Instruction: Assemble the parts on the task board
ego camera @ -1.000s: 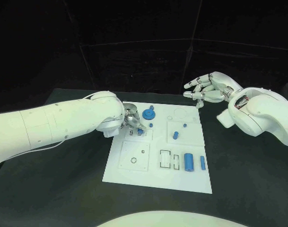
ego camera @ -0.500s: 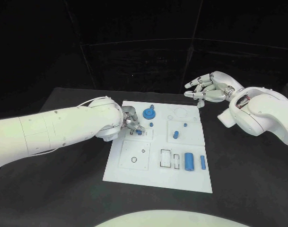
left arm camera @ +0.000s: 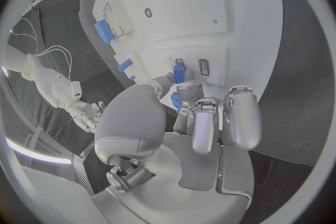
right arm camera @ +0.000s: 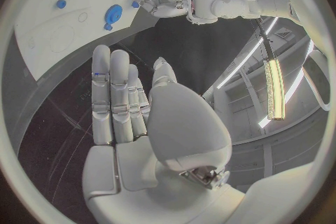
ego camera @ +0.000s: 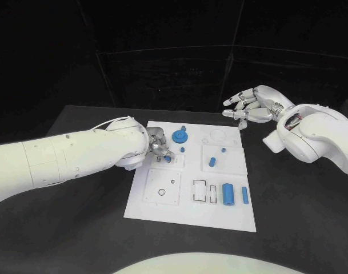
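The white task board point(ego camera: 162, 208) lies mid-table. My left hand point(ego camera: 159, 149) hovers low over its back left part and pinches a small blue part point(ego camera: 168, 160) between thumb and a finger; in the left wrist view that part point(left arm camera: 174, 102) sits at the fingertips point(left arm camera: 187, 89), beside an empty outlined slot in the board point(left arm camera: 210, 5). A round blue part point(ego camera: 179, 136) sits just behind the hand. My right hand point(ego camera: 252, 108) is raised beyond the board's back right corner, fingers apart and holding nothing; its own wrist view shows it point(right arm camera: 133, 106) part open.
On the board there are small blue pegs point(ego camera: 212, 161) in the middle, and a blue cylinder point(ego camera: 228, 193) with a narrower blue piece point(ego camera: 244, 195) near the front right. Black table point(ego camera: 306, 217) surrounds the board.
My left forearm has shifted only slightly while its hand stays over the same spot with the small part. The right hand has barely moved.
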You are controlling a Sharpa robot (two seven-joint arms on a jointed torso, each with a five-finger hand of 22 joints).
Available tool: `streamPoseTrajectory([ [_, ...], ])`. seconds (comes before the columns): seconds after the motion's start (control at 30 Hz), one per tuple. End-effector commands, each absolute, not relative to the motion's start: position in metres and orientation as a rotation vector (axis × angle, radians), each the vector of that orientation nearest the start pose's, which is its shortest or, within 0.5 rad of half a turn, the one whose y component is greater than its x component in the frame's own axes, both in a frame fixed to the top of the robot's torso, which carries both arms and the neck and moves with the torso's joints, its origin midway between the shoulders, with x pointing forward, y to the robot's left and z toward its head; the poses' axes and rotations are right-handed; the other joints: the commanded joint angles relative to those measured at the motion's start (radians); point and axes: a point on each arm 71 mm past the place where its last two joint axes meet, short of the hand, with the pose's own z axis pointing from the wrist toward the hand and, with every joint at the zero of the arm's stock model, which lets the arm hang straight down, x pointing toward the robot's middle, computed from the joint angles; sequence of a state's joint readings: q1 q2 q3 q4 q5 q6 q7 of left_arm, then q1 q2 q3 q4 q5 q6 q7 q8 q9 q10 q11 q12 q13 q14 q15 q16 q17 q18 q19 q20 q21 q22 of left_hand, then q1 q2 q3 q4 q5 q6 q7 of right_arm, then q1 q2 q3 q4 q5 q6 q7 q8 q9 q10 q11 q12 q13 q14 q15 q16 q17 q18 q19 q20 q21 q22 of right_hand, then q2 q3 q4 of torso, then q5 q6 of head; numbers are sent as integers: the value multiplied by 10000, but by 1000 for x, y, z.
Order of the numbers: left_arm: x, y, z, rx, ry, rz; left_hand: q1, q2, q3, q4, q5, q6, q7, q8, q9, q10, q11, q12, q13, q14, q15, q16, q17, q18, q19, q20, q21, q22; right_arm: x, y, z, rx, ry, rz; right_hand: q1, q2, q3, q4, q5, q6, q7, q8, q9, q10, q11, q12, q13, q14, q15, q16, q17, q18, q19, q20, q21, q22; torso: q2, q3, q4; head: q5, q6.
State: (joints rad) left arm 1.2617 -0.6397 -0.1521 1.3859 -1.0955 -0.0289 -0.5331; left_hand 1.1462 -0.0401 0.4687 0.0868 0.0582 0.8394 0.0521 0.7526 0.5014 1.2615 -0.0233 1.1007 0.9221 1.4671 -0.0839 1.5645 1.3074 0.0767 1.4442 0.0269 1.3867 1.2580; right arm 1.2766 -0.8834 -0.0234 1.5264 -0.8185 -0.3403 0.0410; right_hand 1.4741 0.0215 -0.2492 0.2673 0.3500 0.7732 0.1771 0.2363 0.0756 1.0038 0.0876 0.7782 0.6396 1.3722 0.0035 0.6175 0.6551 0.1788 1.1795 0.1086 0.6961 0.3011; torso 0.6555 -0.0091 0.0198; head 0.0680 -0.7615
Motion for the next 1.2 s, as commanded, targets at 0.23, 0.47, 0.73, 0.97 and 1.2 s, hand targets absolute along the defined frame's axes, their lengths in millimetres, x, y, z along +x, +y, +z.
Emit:
streamPoseTrajectory([
  [0.23, 497, 158, -237, -1092, 22599, -3588, -27, 39, 1908, -1768, 51, -44, -23, 73, 14, 112, -9, 124, 81, 1037, -3, 63, 2634, -147, 90, -5, 74, 55, 501, -221, -140, 3743, 16409, 10193, 79, 19, -28, -30, -34, -74, 1, 40, 12, -68, -2, 42, -9, 44, 3, -35, 14, 50, 67, -27, -42, -14, -5, 0, 9, 21, -11],
  [0.47, 496, 158, -238, -1061, 22728, -3571, -60, 1, 1966, -1769, 61, -34, -30, 93, 28, 134, -14, 145, 103, 1037, -7, 63, 2634, -149, 96, -8, 80, 68, 502, -220, -141, 3729, 16434, 10207, 79, 19, -28, -30, -34, -74, 1, 40, 12, -68, -2, 42, -9, 44, 3, -35, 14, 50, 67, -27, -42, -14, -2, -1, -13, 15, -25],
  [0.73, 497, 158, -238, -1207, 22761, -3572, -137, -17, 2043, -1729, 61, -11, -39, 128, 50, 166, -20, 173, 131, 1037, -10, 63, 2634, -155, 106, -11, 94, 97, 502, -220, -141, 3742, 16427, 10185, 80, 29, -32, -29, -48, -74, 0, 51, 13, -66, -2, 47, -16, 48, 2, -42, 19, 50, 73, -28, -51, -19, 0, -4, 9, -5, -48],
  [0.97, 499, 157, -239, -1286, 22774, -3624, -639, -91, 1949, -1374, -31, 131, -127, 338, 190, 239, -70, 249, 176, 1037, -31, 63, 2634, -163, 119, -21, 114, 151, 503, -220, -141, 3761, 16409, 10159, 83, 37, -32, -29, -48, -69, -1, 59, 15, -67, -3, 48, -20, 50, 2, -46, 21, 50, 76, -28, -56, -22, -1, 2, -5, 0, -69],
  [1.2, 502, 155, -239, -1388, 22802, -3616, -1645, -263, 1047, -580, -49, 309, -188, 495, 316, 327, -116, 424, 331, 1037, -83, 63, 2634, -175, 148, -71, 147, 231, 503, -220, -141, 3761, 16415, 10161, 80, 40, -35, -27, -49, -66, -1, 64, 15, -69, -2, 47, -23, 49, 3, -50, 23, 49, 77, -28, -59, -24, -8, 3, -6, -19, -69],
])
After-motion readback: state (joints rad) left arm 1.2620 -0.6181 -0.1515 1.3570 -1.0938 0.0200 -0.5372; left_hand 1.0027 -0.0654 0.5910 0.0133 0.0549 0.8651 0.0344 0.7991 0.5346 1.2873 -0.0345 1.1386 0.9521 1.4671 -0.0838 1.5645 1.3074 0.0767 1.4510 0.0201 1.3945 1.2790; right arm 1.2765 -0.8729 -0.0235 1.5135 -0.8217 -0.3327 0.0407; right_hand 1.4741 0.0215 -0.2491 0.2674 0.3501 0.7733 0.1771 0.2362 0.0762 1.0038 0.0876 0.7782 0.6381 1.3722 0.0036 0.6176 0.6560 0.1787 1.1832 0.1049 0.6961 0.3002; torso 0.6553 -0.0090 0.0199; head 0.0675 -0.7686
